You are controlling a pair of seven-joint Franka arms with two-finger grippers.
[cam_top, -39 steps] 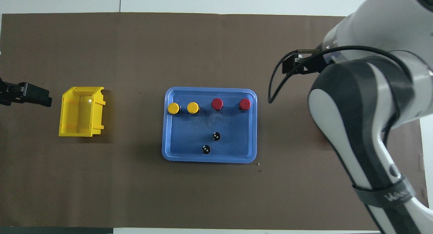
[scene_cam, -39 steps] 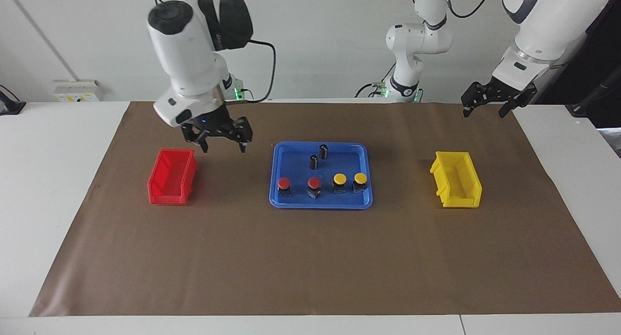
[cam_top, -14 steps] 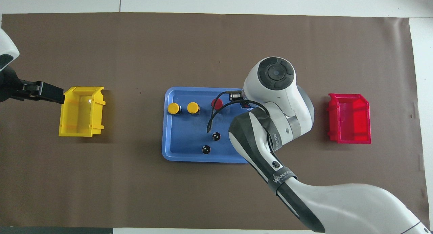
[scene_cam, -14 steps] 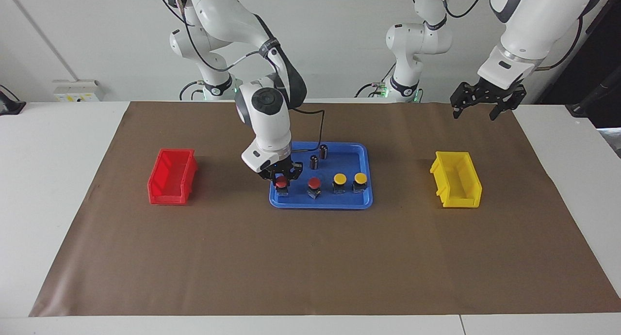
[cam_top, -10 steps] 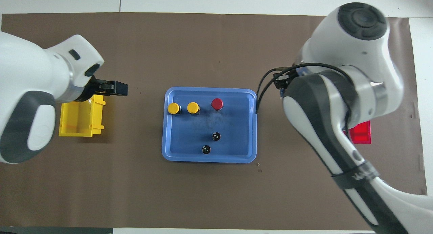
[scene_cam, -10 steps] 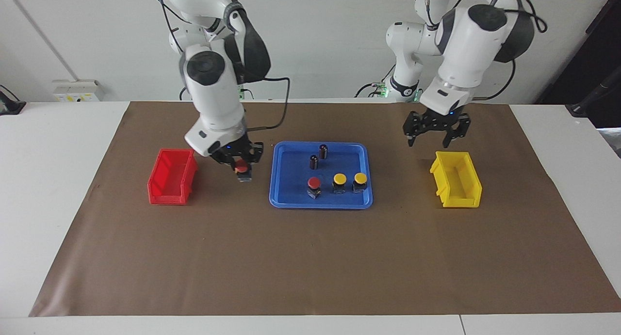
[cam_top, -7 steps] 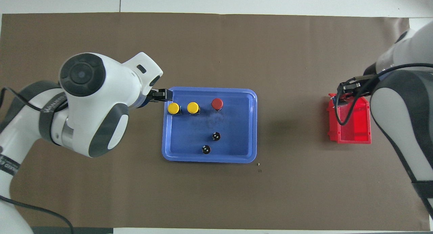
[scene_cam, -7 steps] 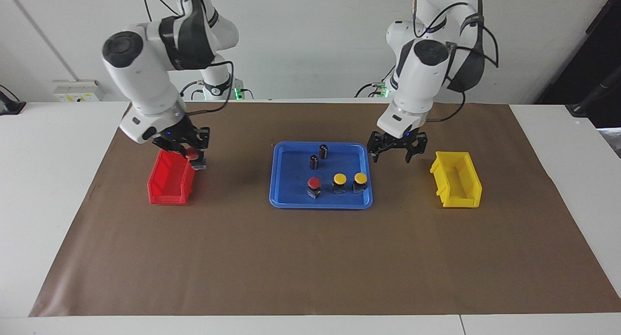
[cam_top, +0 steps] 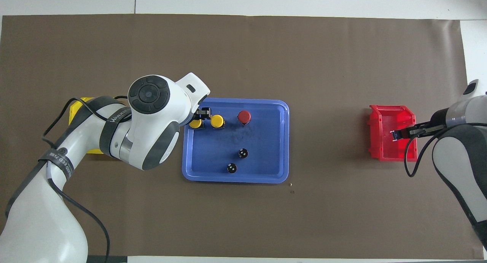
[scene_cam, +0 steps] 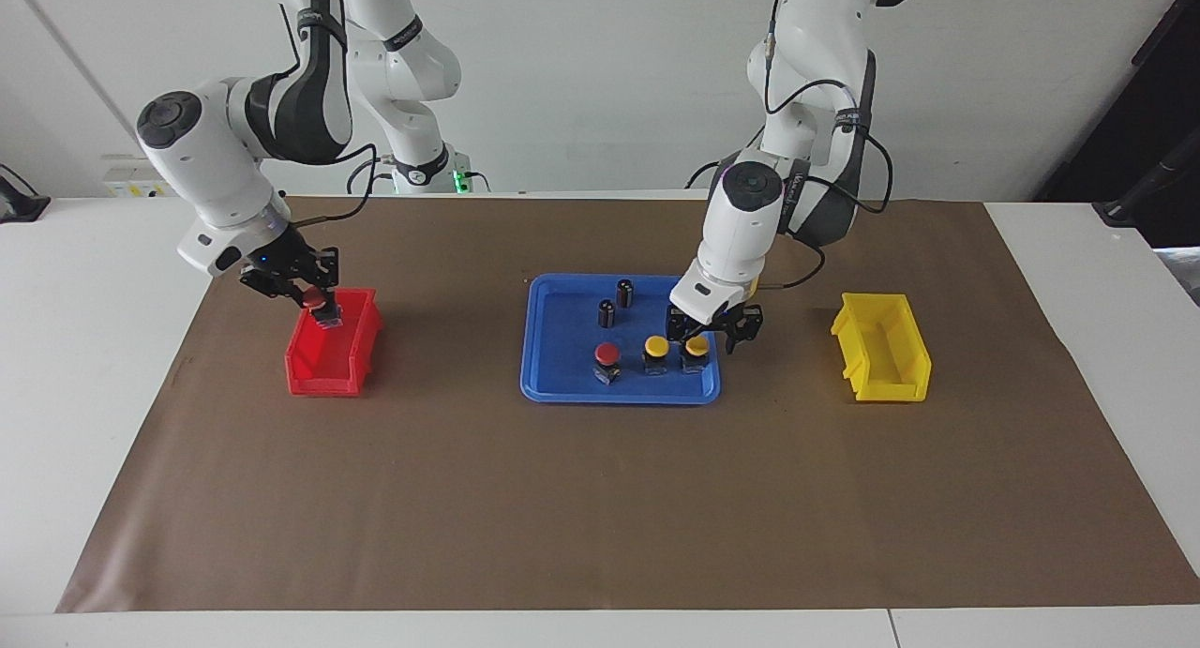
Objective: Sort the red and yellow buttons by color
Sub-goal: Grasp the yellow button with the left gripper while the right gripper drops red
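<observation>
Presently a red button (scene_cam: 321,301) is held clamped in the right gripper (scene_cam: 314,296) over the red bin (scene_cam: 330,371), not yet released. The left gripper (scene_cam: 712,333), fingers apart, is poised directly over the yellow button (scene_cam: 697,346) nearest the blue tray's (scene_cam: 562,390) rim toward the yellow bin (scene_cam: 883,359). A second yellow button (scene_cam: 656,348) sits close beside it; open mat is seen between tray and yellow bin.

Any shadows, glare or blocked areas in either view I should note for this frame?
Facing view: even light, soft shadows beside the red bin and blue tray, no glare. Overhead view: the left arm's white housing covers most of the yellow bin and part of one yellow button; the right end effector reaches in from the frame edge over the red bin.
</observation>
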